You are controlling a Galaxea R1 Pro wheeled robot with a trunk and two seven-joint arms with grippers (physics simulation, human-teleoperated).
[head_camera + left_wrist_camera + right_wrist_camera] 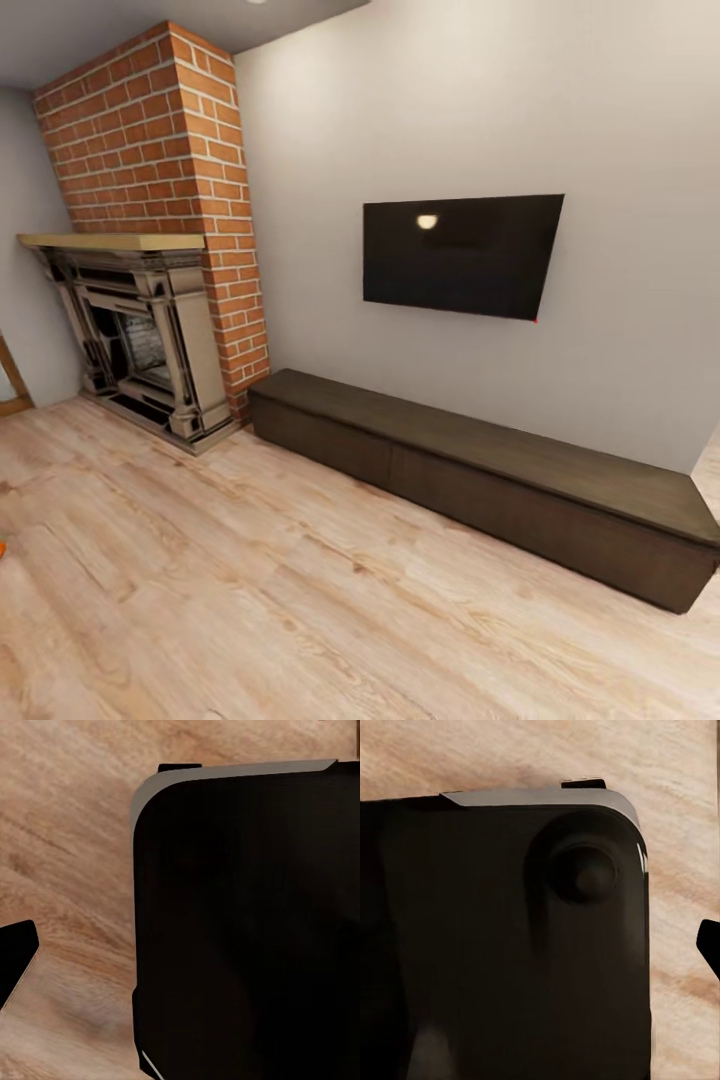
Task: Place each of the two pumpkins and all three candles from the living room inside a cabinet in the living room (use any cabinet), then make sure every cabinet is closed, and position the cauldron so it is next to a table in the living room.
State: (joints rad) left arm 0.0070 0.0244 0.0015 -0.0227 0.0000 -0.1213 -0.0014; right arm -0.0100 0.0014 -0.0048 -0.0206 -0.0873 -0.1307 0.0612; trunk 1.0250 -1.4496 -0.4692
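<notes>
The cabinet (pixel 480 470) is a long, low dark-brown unit against the grey wall in the head view, with all its flat fronts shut. A sliver of bright orange (pixel 2 548) shows on the floor at the left edge, too small to identify. Pumpkins, candles, cauldron and table are out of view. In both wrist views a black rounded body of the robot (pixel 247 930) (pixel 495 945) hangs over the wood floor. A dark piece (pixel 15 956) juts in at one edge of the left wrist view, and another (pixel 709 945) in the right wrist view. Neither lets me judge the jaws.
An ornate stone fireplace (pixel 140 330) under a red brick chimney (pixel 170 130) stands left of the cabinet. A black TV (pixel 460 255) hangs on the wall above the cabinet. Light wood floor (pixel 300 600) stretches wide in front of both.
</notes>
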